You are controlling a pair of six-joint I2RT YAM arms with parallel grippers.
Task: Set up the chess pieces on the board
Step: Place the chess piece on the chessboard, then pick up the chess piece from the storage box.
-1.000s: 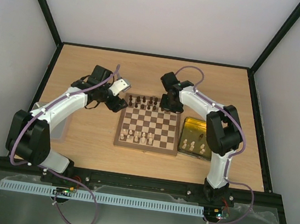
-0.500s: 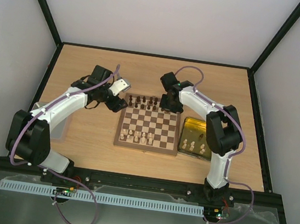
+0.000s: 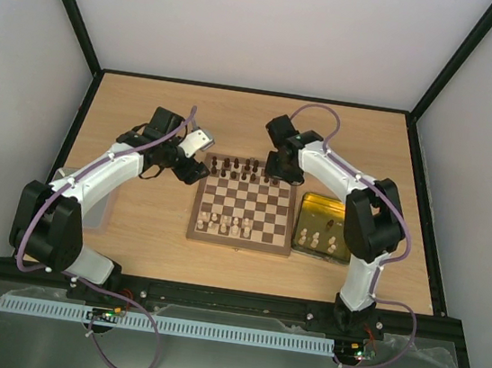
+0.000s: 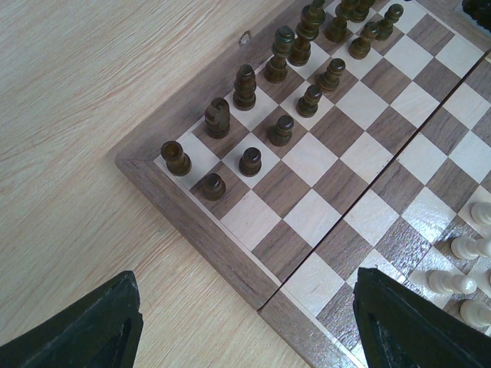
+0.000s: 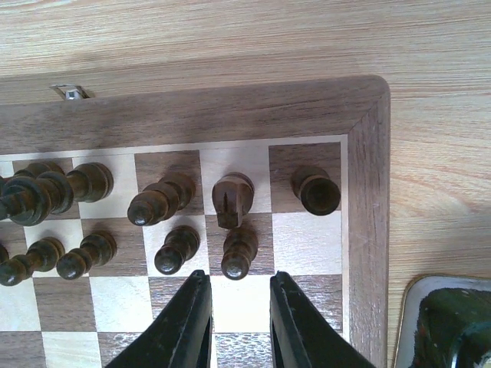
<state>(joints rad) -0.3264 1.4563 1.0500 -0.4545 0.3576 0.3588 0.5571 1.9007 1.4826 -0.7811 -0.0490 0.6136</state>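
The board (image 3: 245, 204) lies mid-table. Dark chess pieces (image 3: 239, 167) stand in its two far rows; a few cream pieces (image 3: 230, 225) stand near its front edge. My left gripper (image 3: 197, 156) hovers at the board's far left corner. In the left wrist view it (image 4: 245, 326) is wide open and empty above the board's border (image 4: 230, 249). My right gripper (image 3: 276, 173) is over the far right corner. In the right wrist view it (image 5: 239, 282) is partly open and empty, its tips just in front of a dark pawn (image 5: 239, 253), apart from it.
A shiny gold tray (image 3: 320, 210) with several cream pieces (image 3: 320, 241) sits right of the board; its corner shows in the right wrist view (image 5: 408, 303). A grey tray (image 3: 64, 175) lies partly under the left arm. Black frame rails edge the table.
My right arm has shifted slightly, its wrist drawing back a little from the dark rows. The left arm has not moved.
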